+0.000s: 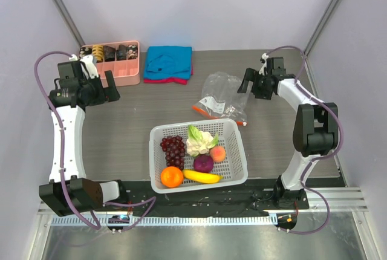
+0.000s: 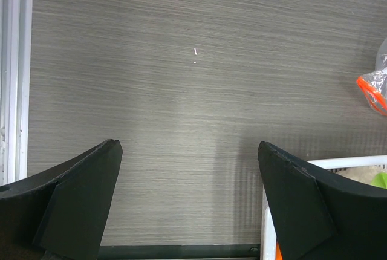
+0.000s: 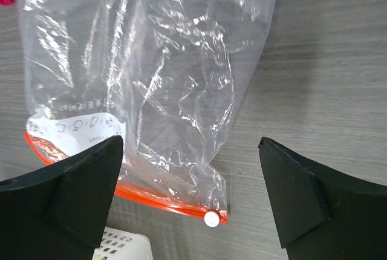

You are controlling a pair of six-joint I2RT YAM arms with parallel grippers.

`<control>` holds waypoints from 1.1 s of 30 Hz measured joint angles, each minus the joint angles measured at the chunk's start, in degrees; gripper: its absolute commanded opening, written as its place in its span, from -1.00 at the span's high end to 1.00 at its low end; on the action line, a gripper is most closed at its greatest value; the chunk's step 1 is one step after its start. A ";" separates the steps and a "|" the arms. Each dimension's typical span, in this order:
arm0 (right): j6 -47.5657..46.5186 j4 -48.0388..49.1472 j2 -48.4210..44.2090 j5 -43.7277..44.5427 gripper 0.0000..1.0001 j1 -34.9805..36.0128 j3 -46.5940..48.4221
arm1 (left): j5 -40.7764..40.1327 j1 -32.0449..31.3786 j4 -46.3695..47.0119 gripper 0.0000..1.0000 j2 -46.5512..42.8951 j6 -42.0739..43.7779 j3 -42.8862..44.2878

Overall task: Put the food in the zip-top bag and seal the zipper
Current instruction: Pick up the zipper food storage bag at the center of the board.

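Note:
The food lies in a white mesh basket (image 1: 152, 151): dark grapes (image 1: 173, 149), cauliflower (image 1: 199, 140), a peach (image 1: 217, 153), a purple onion (image 1: 204, 163), an orange (image 1: 171, 176) and a banana (image 1: 202, 176). Behind it the clear zip-top bag (image 1: 222, 95) lies crumpled and empty, its orange-red zipper (image 1: 217, 115) facing the basket. In the right wrist view the bag (image 3: 151, 72) shows its zipper (image 3: 163, 202), a white slider (image 3: 211, 218) and a label (image 3: 78, 127). My right gripper (image 3: 190, 142) hovers open above the bag's right side. My left gripper (image 2: 190, 145) is open over bare table at the left.
A pink tray (image 1: 115, 61) with dark items stands at the back left. Beside it lies a folded blue cloth (image 1: 169, 61) on a red one. The basket's rim (image 2: 344, 162) reaches into the left wrist view, low on the right. Grey walls close in both sides.

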 measured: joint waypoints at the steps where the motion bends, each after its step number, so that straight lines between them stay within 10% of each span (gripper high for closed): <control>1: 0.68 0.20 0.72 -0.15 -0.94 0.11 -0.50 | 0.00 0.00 0.13 -1.00 -0.02 0.00 0.00; 13: 5.75 3.48 4.68 -4.48 -0.64 1.51 -7.28 | 0.15 0.00 2.16 -1.00 -0.48 -0.17 0.00; 23: 9.14 6.49 11.30 -14.14 0.98 0.74 -3.93 | 2.69 0.00 3.23 -1.00 -0.37 0.02 0.00; 33: 14.56 5.73 6.27 -22.34 0.98 -9.14 5.55 | 13.38 0.00 4.02 -1.00 4.63 -1.18 4.81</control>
